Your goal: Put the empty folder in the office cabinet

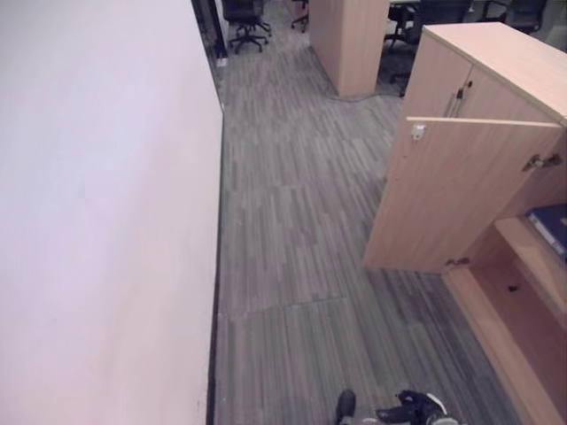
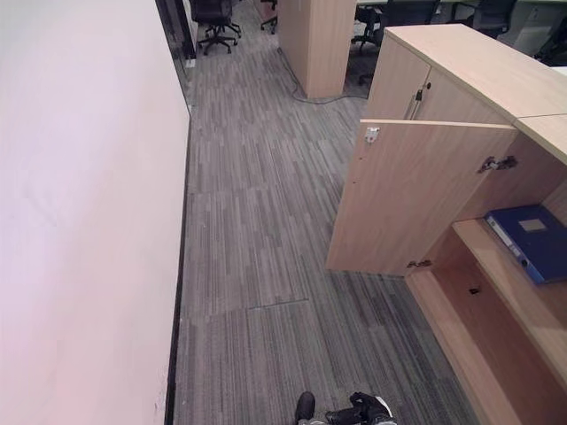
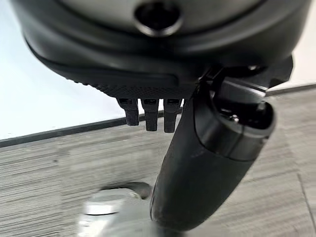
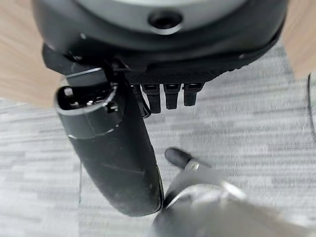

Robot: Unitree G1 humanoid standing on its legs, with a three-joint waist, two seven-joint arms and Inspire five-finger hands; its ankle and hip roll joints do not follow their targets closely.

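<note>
folder (image 2: 530,239) on cabinet (image 2: 461,97) shelf, door (image 2: 412,190) ajar, wall (image 2: 80,221) opposite

Left hand (image 3: 207,163) and right hand (image 4: 113,158) hang empty (fingers straight).

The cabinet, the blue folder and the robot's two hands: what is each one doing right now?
cabinet door: swung wide open.
other cabinet doors: closed.
blue folder: lying flat on a shelf inside the cabinet.
left hand: open, holding nothing, above the floor.
right hand: open, holding nothing, above the floor.
</note>
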